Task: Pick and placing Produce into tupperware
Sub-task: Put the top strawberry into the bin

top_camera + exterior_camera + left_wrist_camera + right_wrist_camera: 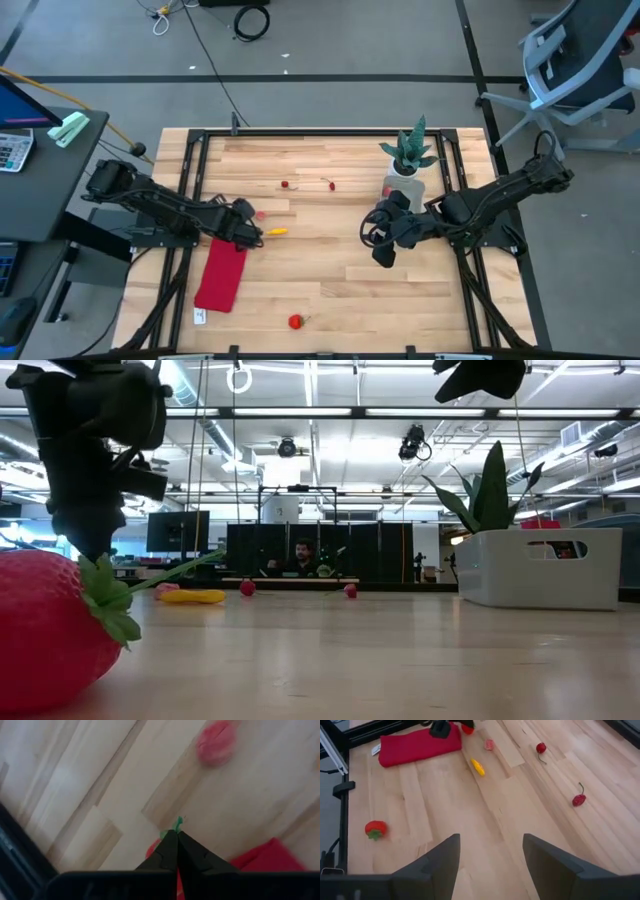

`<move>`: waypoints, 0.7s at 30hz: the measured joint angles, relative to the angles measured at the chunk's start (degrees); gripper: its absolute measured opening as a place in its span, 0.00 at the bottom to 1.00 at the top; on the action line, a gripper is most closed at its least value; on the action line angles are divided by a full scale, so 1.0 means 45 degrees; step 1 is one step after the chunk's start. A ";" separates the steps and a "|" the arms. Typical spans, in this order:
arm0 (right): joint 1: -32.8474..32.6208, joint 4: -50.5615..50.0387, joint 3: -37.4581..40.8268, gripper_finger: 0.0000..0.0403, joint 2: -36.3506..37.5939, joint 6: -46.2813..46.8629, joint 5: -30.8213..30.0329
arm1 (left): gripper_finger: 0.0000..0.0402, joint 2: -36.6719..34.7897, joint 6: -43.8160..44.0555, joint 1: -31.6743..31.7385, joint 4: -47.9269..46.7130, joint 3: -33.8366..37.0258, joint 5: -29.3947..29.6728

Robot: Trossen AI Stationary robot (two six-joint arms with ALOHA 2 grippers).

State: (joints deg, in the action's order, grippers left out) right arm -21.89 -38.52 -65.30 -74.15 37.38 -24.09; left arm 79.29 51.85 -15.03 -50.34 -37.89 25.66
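– High view first: where were the arms?

– Left gripper low over the light wooden slatted table, at the far end of the flat red cloth. Right gripper near mid-table, in front of the spiky green plant in its white pot.

– Finger state?

– Left wrist view: dark fingers pressed together. A green leafy bit showed right at their tips, and a rounded red fruit lay partly hidden under them (could not tell whether the green bit was pinched). Right wrist view: the right gripper's fingers stood wide apart with only bare wood between.

– Produce?

– Scattered loose on the wood. Small yellow banana-shaped piece just beside the left gripper, on the side toward the right arm. Small pink rounded piece near it, a little farther back. Two small dark-red pieces with thin stems farther back again, near one another but apart. Red toy strawberry with green leaves alone near the front edge, well apart from both grippers.

– Low view?

– Strawberry filled the near left corner, lying on its side. Yellow piece and both dark-red pieces sat far across the table. The pot stood to the right, upright, leaves rising above it.
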 joint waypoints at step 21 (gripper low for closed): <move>0.0005 -0.1497 0.0000 0.56 0.3063 -0.1679 -0.4165 | 0.00 0.0241 -0.6844 0.0240 0.9989 -0.5256 0.2132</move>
State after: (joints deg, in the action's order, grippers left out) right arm -21.87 -45.26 -65.30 -60.36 29.83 -42.84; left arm 80.37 21.05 -13.95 -5.39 -61.55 35.26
